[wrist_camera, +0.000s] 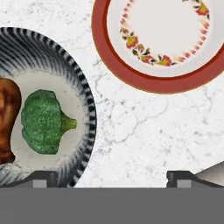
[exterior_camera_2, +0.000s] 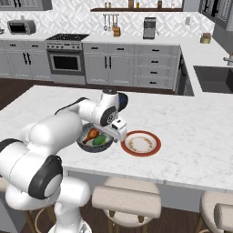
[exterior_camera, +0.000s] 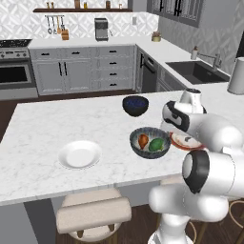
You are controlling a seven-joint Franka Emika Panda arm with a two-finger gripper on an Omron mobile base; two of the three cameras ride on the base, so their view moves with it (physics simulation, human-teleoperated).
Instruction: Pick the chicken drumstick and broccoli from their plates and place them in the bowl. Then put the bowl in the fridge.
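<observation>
Sitting side by side in the bowl (exterior_camera: 150,143) now are the drumstick (exterior_camera: 143,140) and the broccoli (exterior_camera: 156,145), so the loading half looks finished and the carry to the fridge is still to come. In the hand view the broccoli, a knobbly green lump with a short pale stalk pointing to 3 o'clock, lies on the bowl's pale speckled floor, with the glossy brown drumstick touching the frame edge at 9 o'clock of it. The bowl's outer wall is ribbed, dark with light stripes.

The gripper (wrist_camera: 112,177) hovers above the marble counter (exterior_camera: 43,128) just beside the bowl's rim, jaws spread wide and holding nothing, both fingertips (wrist_camera: 43,178) clear of everything. At 1 o'clock of it in the hand view sits the red-rimmed plate (wrist_camera: 162,41), shallow, floral-ringed and bare. In the left base view the plain white plate (exterior_camera: 79,154) lies well apart at 9 o'clock of the bowl, and a smaller glossy navy bowl (exterior_camera: 135,105) at 12 o'clock.

Next, I'd judge, the hand must straddle the rim, one finger inside and one outside, and pinch firmly: that wall is thin and smooth, and a tilt could roll the food out.
</observation>
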